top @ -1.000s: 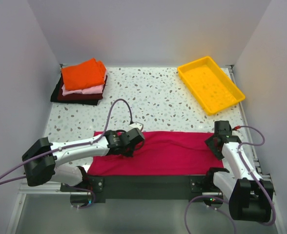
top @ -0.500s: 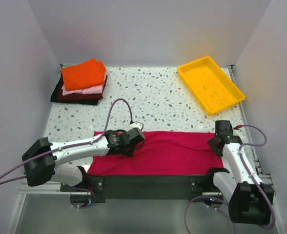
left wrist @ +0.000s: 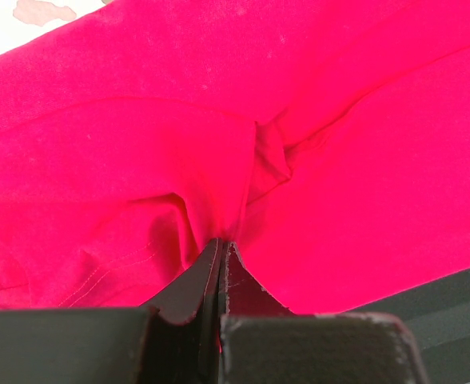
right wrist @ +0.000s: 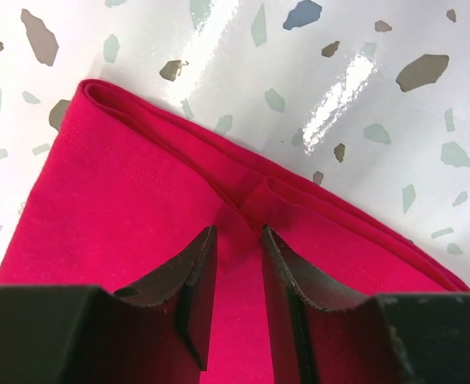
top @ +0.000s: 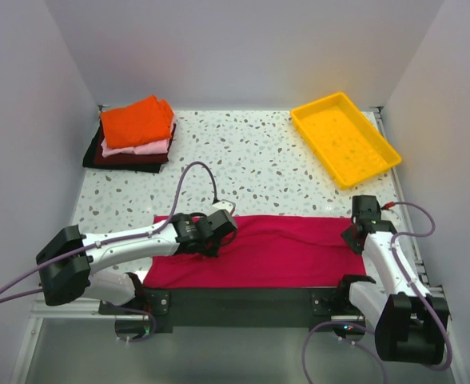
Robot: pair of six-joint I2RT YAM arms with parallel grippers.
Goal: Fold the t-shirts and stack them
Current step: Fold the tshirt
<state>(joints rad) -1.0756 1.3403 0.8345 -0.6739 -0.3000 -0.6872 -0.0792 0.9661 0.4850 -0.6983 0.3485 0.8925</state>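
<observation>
A crimson-magenta t-shirt point(top: 283, 252) lies as a long band across the table's near edge. My left gripper point(top: 212, 242) is shut on a bunched pinch of it near its left-middle; in the left wrist view the jaws point(left wrist: 221, 242) meet with cloth point(left wrist: 339, 120) gathered at the tips. My right gripper point(top: 355, 238) sits at the shirt's right end. In the right wrist view its jaws point(right wrist: 239, 232) stand narrowly apart over the cloth point(right wrist: 123, 208), a small raised pucker just past the tips. Folded orange point(top: 137, 122), pale pink point(top: 151, 147) and dark maroon point(top: 131, 158) shirts are stacked far left.
A yellow plastic tray point(top: 318, 152) lies at the far right, angled. A black base strip point(top: 243, 298) runs along the near edge under the shirt's front hem. Grey walls close in the left, right and back of the speckled table point(top: 259, 160).
My right gripper has shifted slightly to the right and back at the shirt's right end. The left arm and the shirt have stayed where they were.
</observation>
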